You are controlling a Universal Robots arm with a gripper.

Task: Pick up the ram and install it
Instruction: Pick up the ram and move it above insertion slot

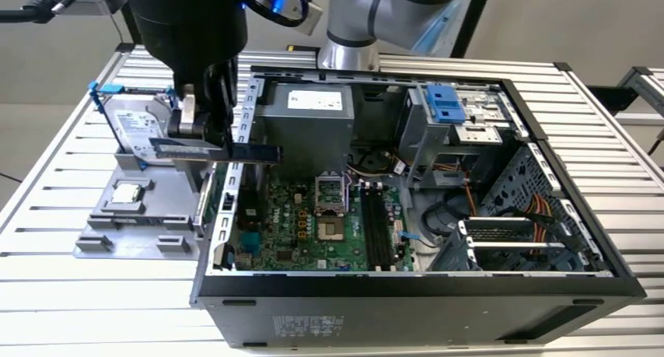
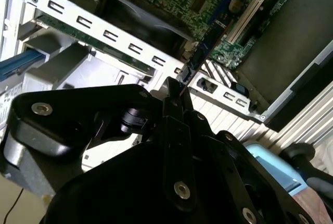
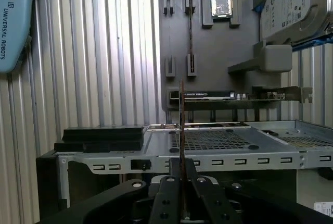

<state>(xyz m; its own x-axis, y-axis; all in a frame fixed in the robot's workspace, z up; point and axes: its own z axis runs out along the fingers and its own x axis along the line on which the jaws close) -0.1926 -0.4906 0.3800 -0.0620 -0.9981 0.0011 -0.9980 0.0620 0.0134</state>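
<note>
The ram, a dark blue narrow stick, hangs level in the air with my gripper shut on its middle. It sits above the open computer case's wall on the exterior view's left, between the grey holder and the motherboard. In the first wrist view the ram shows edge-on, rising from between my fingertips. It also runs out from my gripper in the second wrist view as a thin blue ram edge over the board. The long black slots lie further to the exterior view's right.
The grey holder carries a small square silver chip and a silver hard drive in a blue frame. Inside the case are a power supply, a drive cage and cables. The arm's base stands behind the case.
</note>
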